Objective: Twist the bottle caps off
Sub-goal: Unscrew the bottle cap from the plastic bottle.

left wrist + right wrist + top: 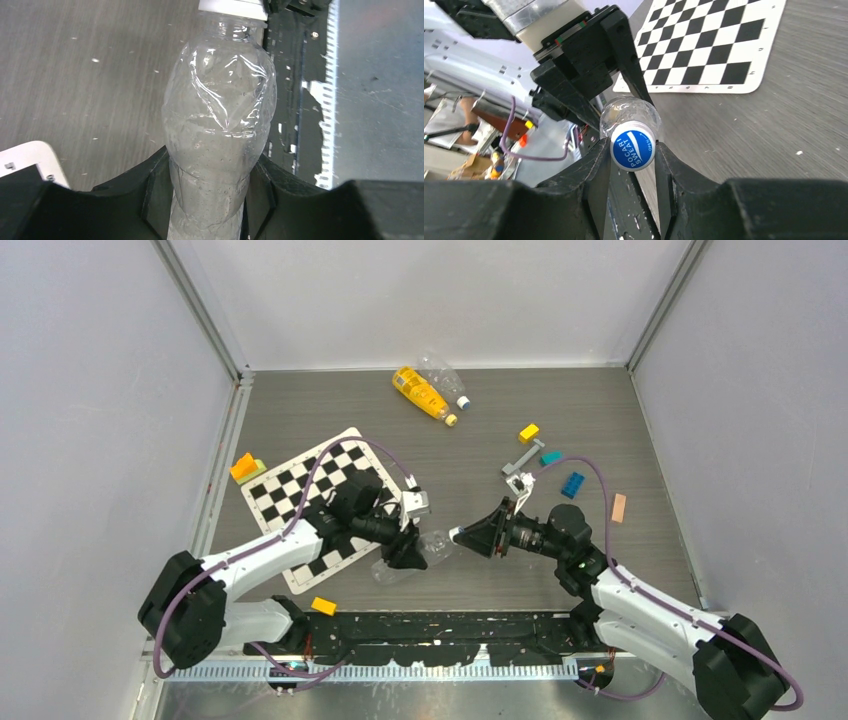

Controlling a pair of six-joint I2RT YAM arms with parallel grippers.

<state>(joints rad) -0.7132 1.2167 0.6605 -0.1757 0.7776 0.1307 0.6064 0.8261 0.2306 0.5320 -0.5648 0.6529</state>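
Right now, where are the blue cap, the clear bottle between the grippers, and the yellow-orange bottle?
blue cap (633,149): right wrist view, its printed top face.
clear bottle (220,110): left wrist view, its crinkled body.
yellow-orange bottle (420,392): top view, middle of its body.

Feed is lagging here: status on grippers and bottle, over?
Left gripper shut on clear bottle body. Right gripper shut on its cap. Nothing in the way.

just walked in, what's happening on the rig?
The left hand is clamped around the body of a clear bottle. The right hand is closed on its cap, which sits on the neck. A yellow-orange bottle and another clear one lie capped at the far edge.
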